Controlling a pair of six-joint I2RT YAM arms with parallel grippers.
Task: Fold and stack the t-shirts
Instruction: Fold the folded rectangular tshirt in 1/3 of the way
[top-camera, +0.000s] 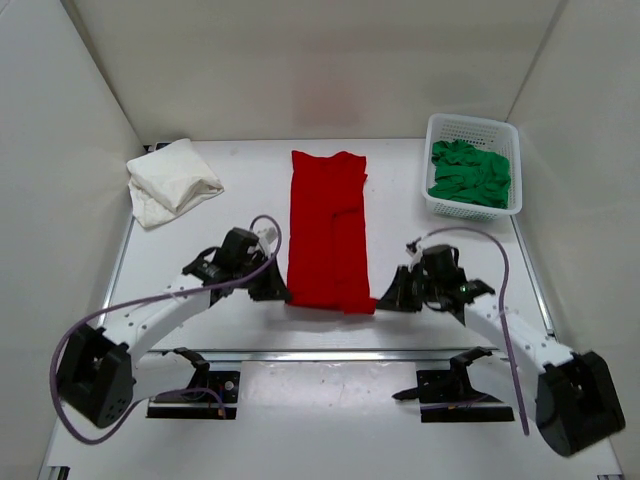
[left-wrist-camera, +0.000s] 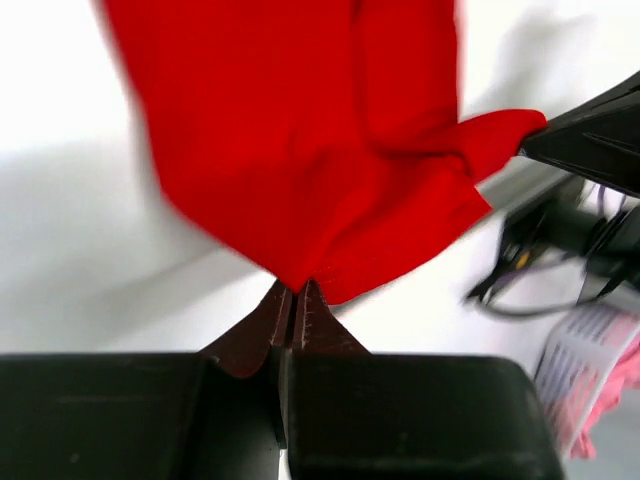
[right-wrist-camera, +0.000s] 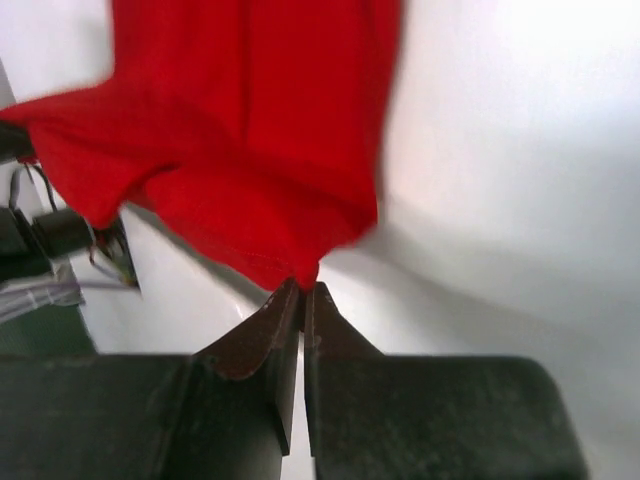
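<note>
White surface (top-camera: 245, 195): red t-shirt (top-camera: 330, 230) lies centre, folded lengthwise; left pincer (left-wrist-camera: 296, 298) and right pincer (right-wrist-camera: 303, 293) each clamp near corner.

red t-shirt (top-camera: 328, 230), off-white t-shirt (top-camera: 172, 182), green t-shirt (top-camera: 470, 175)

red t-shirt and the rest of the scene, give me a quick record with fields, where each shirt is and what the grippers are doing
red t-shirt: centre of table, folded into a long strip, near end lifted off the table
left gripper: shut on red t-shirt, near left corner
right gripper: shut on red t-shirt, near right corner
off-white t-shirt: far left, loosely folded bundle
green t-shirt: crumpled inside white basket, far right
stack: not yet started, the three shirts lie apart
</note>
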